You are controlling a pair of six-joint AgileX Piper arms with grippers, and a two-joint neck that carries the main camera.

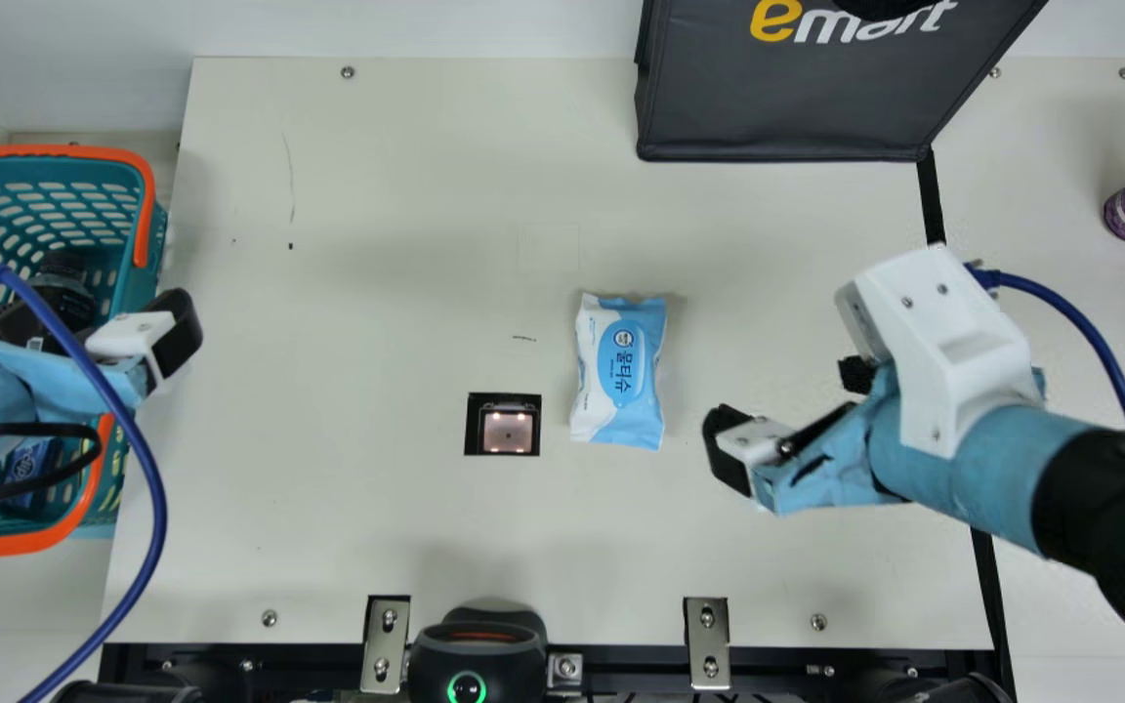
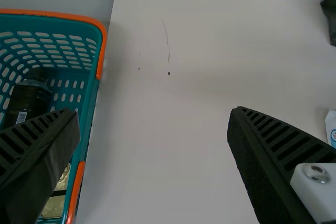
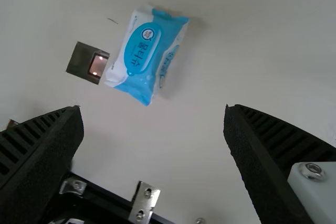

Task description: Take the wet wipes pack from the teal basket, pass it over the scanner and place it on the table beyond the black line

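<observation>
We judge handover: left gripper (image 2: 153,113) released; right gripper (image 3: 153,109), also released, should grasp the blue-white plastic pack (image 1: 619,376) between the surface's (image 1: 377,293) side edges.

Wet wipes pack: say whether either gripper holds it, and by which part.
Nothing is held. The left gripper and the right gripper are both open, and the wet wipes pack lies on the table beside the scanner.

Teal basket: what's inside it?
Inside the basket, a black bottle and something blue show. The left arm and its fingers cover other parts, so anything beneath them can't be seen.
</observation>
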